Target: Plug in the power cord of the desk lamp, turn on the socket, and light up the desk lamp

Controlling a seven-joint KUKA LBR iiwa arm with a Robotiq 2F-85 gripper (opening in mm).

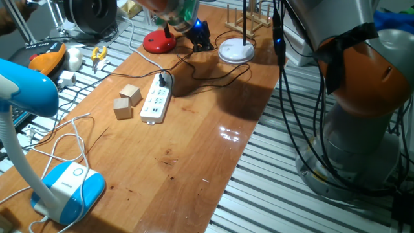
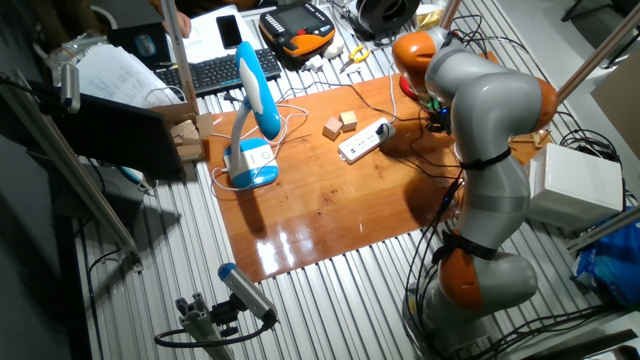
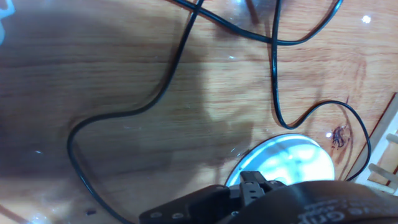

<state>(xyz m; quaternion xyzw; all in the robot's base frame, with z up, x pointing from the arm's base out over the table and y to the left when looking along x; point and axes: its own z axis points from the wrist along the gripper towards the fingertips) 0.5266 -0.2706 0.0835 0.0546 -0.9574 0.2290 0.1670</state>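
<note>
Hand view: hovering over the lamp base

Power cord (image 3: 168, 81) loops at ten o'clock, already plugged into socket (image 1: 156, 102); pincer (image 1: 199, 35) state untellable.

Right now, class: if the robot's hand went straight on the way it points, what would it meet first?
Probably the bare wooden tabletop, among loops of the black power cord. The white round lamp base lies just below. Depth is unclear.

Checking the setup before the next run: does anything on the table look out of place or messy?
Mostly tidy. The power cord sprawls in loose loops across the table beside the socket, and two wooden blocks sit askew next to it.
</note>
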